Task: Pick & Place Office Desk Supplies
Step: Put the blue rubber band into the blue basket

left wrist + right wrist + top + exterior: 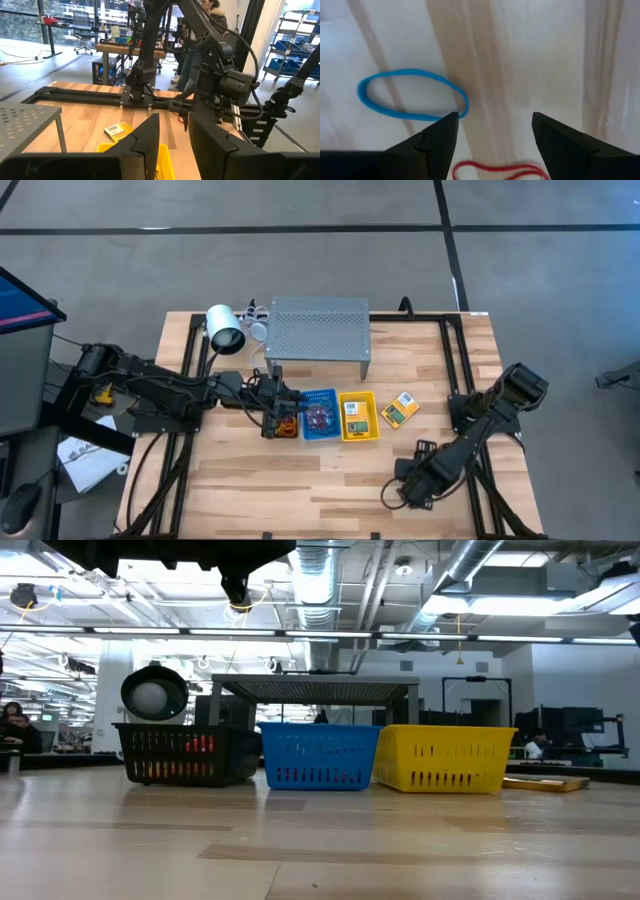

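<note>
On the bare wood, a blue rubber band [412,95] and a red rubber band [495,170] lie flat. My right gripper [495,120] points down above them near the table's front right [397,492], open, with the red band below the gap between its fingers. A black basket [287,426], a blue basket [320,416] and a yellow basket [358,417] stand in a row at mid-table. One crayon box [400,410] lies flat on the table right of the yellow basket. My left gripper [272,418] hovers level over the black basket, its fingers [145,140] a little apart with nothing between them.
A grey perforated shelf [318,330] stands behind the baskets, and a white cylinder with a dark end [225,330] is at its left. Black frame rails [455,360] run along the table's sides. People stand in the room beyond the table [192,55].
</note>
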